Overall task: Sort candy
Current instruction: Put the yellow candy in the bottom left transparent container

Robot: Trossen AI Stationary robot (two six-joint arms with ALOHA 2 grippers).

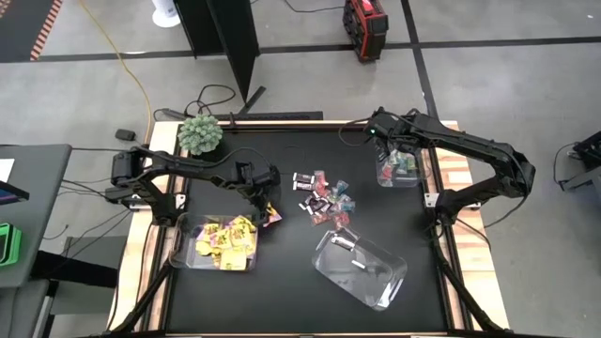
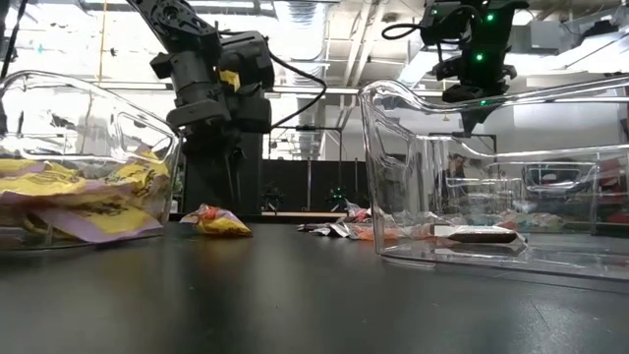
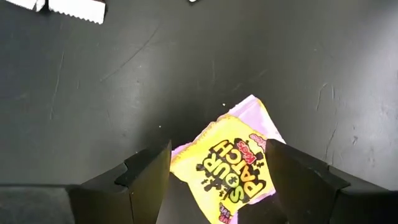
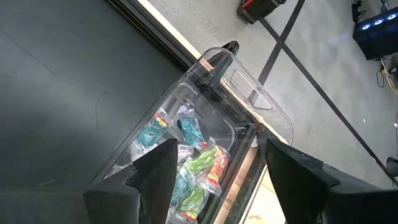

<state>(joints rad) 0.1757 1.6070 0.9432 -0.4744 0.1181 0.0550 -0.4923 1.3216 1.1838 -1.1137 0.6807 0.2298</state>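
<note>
A yellow candy packet (image 3: 231, 167) lies flat on the black table, just right of the bin of yellow packets (image 1: 222, 242). My left gripper (image 3: 217, 155) hovers open above it, pointing steeply down, one finger on either side and touching nothing. A loose pile of mixed candy (image 1: 324, 195) lies mid-table. My right gripper (image 4: 217, 155) stands open and empty above the far-right clear bin (image 4: 205, 81), which holds teal and green wrappers (image 4: 186, 155). A third clear bin (image 1: 362, 268) at the near right holds dark bars (image 2: 480, 234).
A fuzzy green ball plant (image 1: 200, 133) stands at the table's far left corner. The wooden table edges (image 1: 455, 178) run along both sides. Bare black tabletop (image 1: 282, 300) lies along the near edge between the bins.
</note>
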